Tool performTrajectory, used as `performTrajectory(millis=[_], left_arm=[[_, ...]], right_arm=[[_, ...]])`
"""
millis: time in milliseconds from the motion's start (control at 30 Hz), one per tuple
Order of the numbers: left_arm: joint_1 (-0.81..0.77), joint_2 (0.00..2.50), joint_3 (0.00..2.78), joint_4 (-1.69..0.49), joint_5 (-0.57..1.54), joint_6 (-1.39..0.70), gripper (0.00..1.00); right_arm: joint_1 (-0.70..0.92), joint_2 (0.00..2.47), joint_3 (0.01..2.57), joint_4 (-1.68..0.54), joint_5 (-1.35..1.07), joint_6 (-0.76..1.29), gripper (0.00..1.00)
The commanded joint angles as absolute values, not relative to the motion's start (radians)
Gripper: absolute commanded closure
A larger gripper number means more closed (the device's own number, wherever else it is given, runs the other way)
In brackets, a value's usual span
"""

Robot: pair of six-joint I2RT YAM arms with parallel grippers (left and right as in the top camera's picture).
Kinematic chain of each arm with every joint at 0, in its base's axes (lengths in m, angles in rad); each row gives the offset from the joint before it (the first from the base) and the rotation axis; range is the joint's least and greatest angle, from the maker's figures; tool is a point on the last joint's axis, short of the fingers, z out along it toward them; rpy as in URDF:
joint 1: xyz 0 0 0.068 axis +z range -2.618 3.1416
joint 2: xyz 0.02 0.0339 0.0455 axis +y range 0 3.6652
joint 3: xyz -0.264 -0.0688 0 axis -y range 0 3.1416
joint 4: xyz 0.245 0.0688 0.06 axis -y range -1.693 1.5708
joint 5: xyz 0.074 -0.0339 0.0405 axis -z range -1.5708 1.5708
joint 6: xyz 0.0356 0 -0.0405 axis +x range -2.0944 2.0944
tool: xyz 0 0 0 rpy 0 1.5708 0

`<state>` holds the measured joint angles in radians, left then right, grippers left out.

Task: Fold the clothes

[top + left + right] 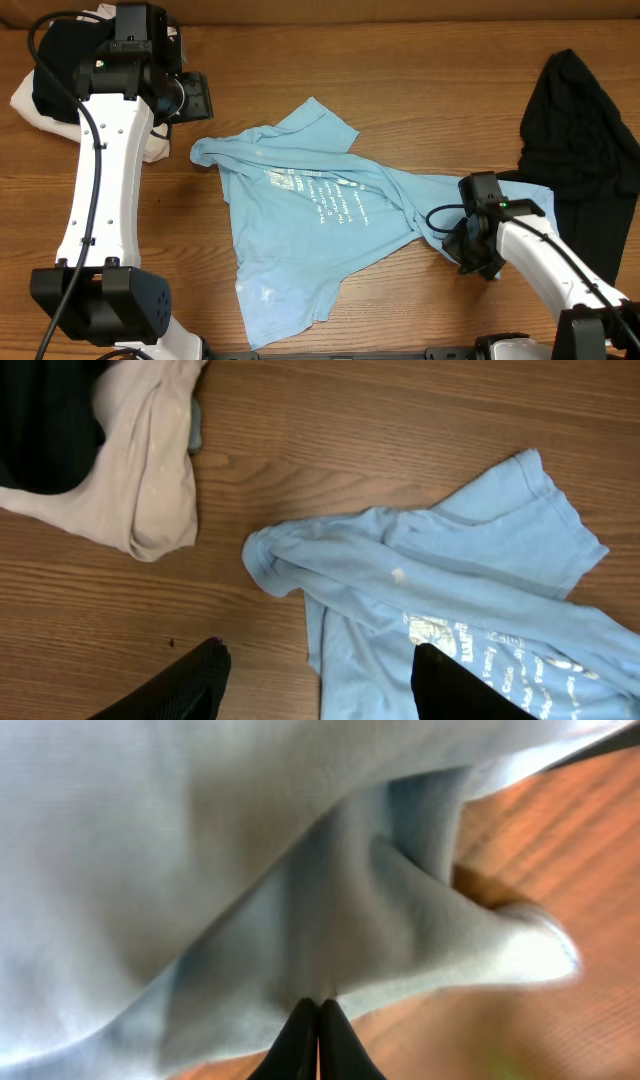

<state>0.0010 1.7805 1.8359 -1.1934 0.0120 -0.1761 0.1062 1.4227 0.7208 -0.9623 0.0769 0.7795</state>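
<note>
1 light-blue T-shirt (310, 210) is being pinched at its right edge.
The shirt is being left crumpled, print up, at the middle of the table (420, 60). Its fabric is being clamped between the fully closed fingers of the right gripper (318, 1025). The left gripper (318, 680) is being held with fingers partly open, nothing grasped, near the shirt's bunched left corner.

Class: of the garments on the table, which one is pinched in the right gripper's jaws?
The light blue printed T-shirt, mid-table; the black garment and the cream cloth lie ungripped at the edges.
</note>
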Motion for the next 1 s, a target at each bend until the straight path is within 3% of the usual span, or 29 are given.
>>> performTrajectory(millis=[0,133,267,700,967], left_arm=[[0.006,1.778,1.825,-1.183,-0.024,-0.152,0.38],[0.006,1.778,1.825,-1.172,-0.033,-0.153,0.38],[0.006,1.778,1.825,-1.148,-0.033,-0.153,0.38],[0.006,1.778,1.825,-1.079,-0.034,-0.153,0.39],[0.005,1.778,1.820,-1.061,-0.034,-0.152,0.39]], right_arm=[[0.111,1.364,0.892,-1.024,0.073,0.671,0.96],[0.111,1.351,1.156,-1.150,0.048,0.540,0.96],[0.110,1.372,1.327,-1.123,0.059,0.463,0.96],[-0.044,1.779,1.376,-0.508,0.119,0.369,0.96],[-0.191,1.879,1.399,-0.364,-0.036,0.370,0.96]])
